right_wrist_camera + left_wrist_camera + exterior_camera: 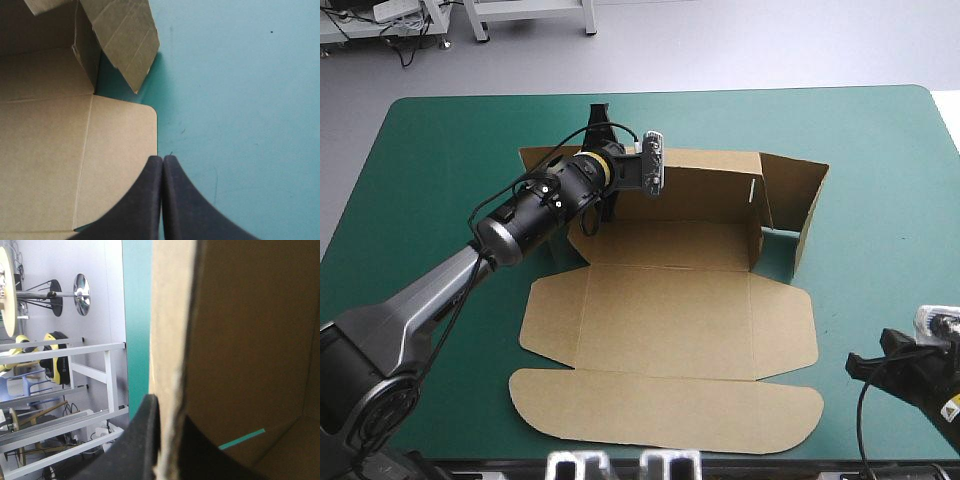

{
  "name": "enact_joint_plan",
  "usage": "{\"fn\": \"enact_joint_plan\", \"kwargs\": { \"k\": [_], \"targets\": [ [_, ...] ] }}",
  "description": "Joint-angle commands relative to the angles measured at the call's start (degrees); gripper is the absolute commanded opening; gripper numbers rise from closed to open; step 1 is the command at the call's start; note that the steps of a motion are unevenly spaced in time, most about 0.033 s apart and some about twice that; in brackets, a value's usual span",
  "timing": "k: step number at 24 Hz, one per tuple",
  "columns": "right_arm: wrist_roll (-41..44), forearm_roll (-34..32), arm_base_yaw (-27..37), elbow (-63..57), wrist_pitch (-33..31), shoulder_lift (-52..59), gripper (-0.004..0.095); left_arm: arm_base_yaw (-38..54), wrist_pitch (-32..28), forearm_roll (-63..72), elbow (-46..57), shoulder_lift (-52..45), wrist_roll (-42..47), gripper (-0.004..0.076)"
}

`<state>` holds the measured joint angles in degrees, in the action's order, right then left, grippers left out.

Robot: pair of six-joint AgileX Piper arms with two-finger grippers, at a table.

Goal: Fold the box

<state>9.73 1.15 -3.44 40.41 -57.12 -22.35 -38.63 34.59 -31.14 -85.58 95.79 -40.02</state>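
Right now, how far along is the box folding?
Done: on the box, the far wall stands up and the right-hand wall is partly raised. In hand: the left pincer is shut on the far wall near its left end. Left: the lid lies flat, and the right pincer is moving, shut, above the table beside the box.

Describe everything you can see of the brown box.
The box is one cut sheet of brown board, partly folded on the teal-green table. Its far wall and right side wall stand raised; the base, lid and rounded flaps lie flat toward the near edge. The left claw pinches the far wall's left end; the right claw, shut, holds nothing.
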Motion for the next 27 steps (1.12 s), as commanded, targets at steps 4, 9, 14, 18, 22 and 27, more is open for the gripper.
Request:
{"fn": "enact_joint_plan", "kwargs": {
  "k": [4,9,14,18,22,27],
  "targets": [
    [-3.6,2.1,-0.1,13.5,3.6,-11.6,-0.0019,-2.3,-2.3,-11.2,2.9,-3.2,14.9,-0.0011],
    [-8.7,6.5,-0.1,31.9,3.6,-28.6,-0.0019,-3.4,-3.0,-27.9,7.2,-3.0,33.4,-0.0011],
    [-13.5,11.4,-0.1,42.5,5.5,-43.1,-0.0019,-5.2,-3.7,-32.2,10.7,-3.0,36.9,-0.0010],
    [-14.4,11.6,-0.1,46.8,6.1,-52.5,-0.0019,-5.5,-3.5,-33.7,10.8,-2.9,39.0,-0.0010],
    [-15.2,12.1,-0.1,51.0,6.4,-58.8,-0.0020,-5.5,-3.4,-34.1,10.8,-2.9,39.0,-0.0010],
    [-15.6,12.0,-0.1,57.4,4.7,-67.0,-0.0020,-5.5,-3.4,-34.1,10.8,-2.9,39.0,-0.0010]
  ]
}}
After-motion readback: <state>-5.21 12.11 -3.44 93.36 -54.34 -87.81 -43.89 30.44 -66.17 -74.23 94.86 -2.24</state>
